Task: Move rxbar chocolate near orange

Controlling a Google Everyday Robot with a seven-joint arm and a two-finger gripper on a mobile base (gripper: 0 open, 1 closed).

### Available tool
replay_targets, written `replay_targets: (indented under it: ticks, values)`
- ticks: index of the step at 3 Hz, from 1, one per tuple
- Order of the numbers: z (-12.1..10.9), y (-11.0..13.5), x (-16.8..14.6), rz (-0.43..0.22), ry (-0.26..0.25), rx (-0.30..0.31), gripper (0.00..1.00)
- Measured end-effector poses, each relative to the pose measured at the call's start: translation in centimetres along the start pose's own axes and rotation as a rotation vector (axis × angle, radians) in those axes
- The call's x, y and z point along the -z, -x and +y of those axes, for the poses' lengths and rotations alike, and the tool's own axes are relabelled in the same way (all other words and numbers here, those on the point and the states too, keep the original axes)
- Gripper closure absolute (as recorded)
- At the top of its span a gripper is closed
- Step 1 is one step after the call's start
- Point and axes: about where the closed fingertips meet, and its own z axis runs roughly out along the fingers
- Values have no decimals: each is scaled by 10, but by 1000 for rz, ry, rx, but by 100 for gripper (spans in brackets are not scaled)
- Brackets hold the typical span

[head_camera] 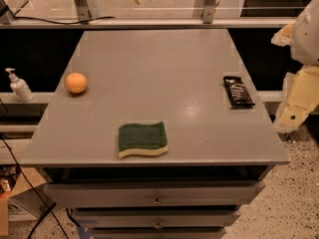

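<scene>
The rxbar chocolate [239, 91] is a flat black wrapped bar with white print, lying near the right edge of the grey table [159, 59]. The orange [76, 82] is a small round fruit near the table's left edge, far from the bar. My gripper [298, 99] shows as cream-coloured parts at the right edge of the view, beside the table and to the right of the bar, not touching it. It holds nothing that I can see.
A green-and-yellow sponge [142, 139] lies near the table's front edge, between the bar and the orange. A white pump bottle [20, 86] stands on a ledge left of the table. Drawers [157, 195] sit below the top. A rail [149, 21] runs behind.
</scene>
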Motion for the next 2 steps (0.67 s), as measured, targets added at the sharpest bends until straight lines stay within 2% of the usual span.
replay_targets:
  ticks: [1,2]
  values:
    - [-2,1,2,-3,-12,-8,0]
    - [-15,6,-2,-100,-35,-47,0]
